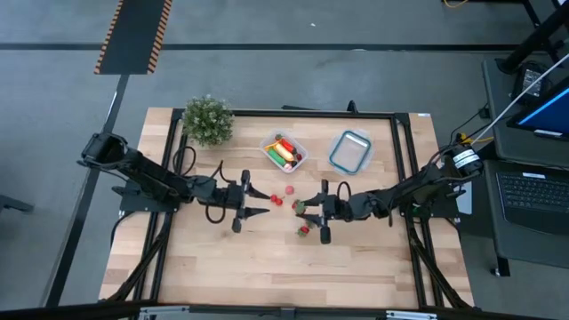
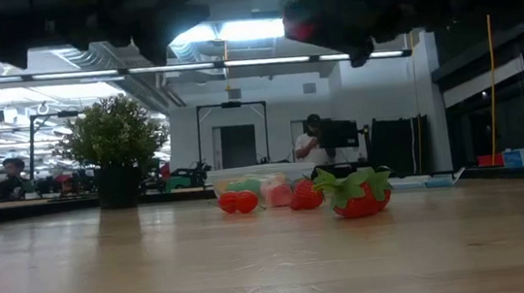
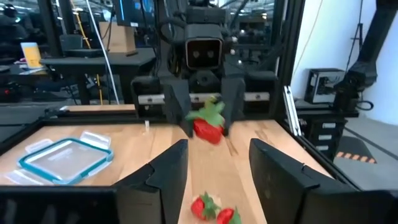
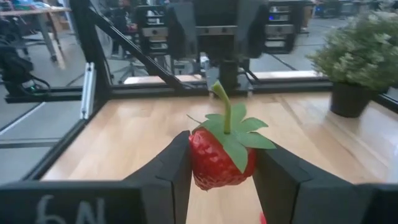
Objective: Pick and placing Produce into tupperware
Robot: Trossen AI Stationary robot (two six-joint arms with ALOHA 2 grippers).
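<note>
- Near the middle of the counter [image 1: 267, 267], the right tool [image 1: 313, 212] grips a red strawberry [image 4: 217, 158] with a green leafy top between its two fingers.
- From the left wrist view, that strawberry hangs above the wood, clear of the surface.
- Facing it from the left, the left tool [image 1: 253, 201] has its fingers spread apart and nothing between them.
- Between the two tools, two small cherries [image 1: 282, 199] lie loose on the wood, just beside each other.
- A further red piece [image 1: 304, 231] lies close to the right tool on its near side.
- Toward the far edge, the clear container [image 1: 284, 152] holds a yellow banana, a green piece and red pieces.
- To its right lies a blue-rimmed clear lid [image 1: 350, 150], apart from it.
- At the far left corner stands a potted plant [image 1: 207, 119].
</note>
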